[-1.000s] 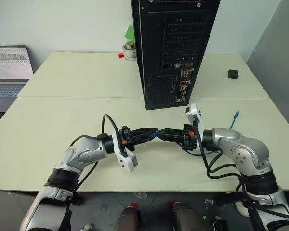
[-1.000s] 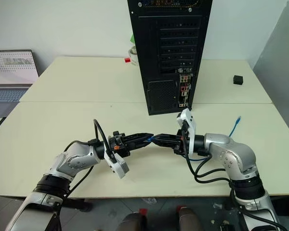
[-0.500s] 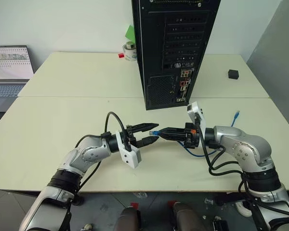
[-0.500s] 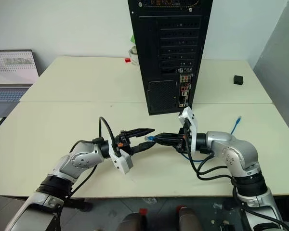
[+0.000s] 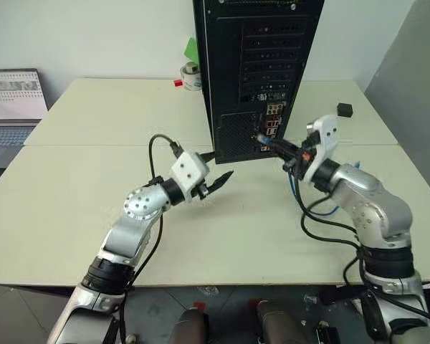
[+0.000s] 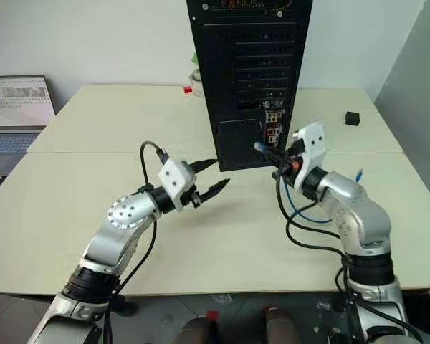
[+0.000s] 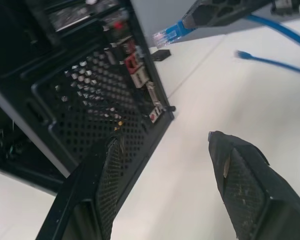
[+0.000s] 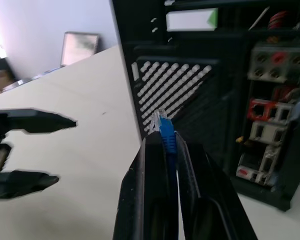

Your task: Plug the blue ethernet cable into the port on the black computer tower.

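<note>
Blue ethernet cable (image 8: 166, 134) pinched in right gripper (image 6: 266, 150) jaws, plug leading, level just before black computer tower (image 5: 261, 43) rear connectors for insertion; left gripper (image 6: 213, 178) jaws parted, empty, aside over counter (image 5: 72, 186).

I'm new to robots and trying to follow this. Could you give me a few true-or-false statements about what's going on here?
1. The right pincer holds the blue ethernet cable. True.
2. The plug is already in the black computer tower. False: it is just short of the rear panel.
3. The left pincer is open and empty. True.
4. The small black cube lies on the tower. False: it sits on the table.
</note>
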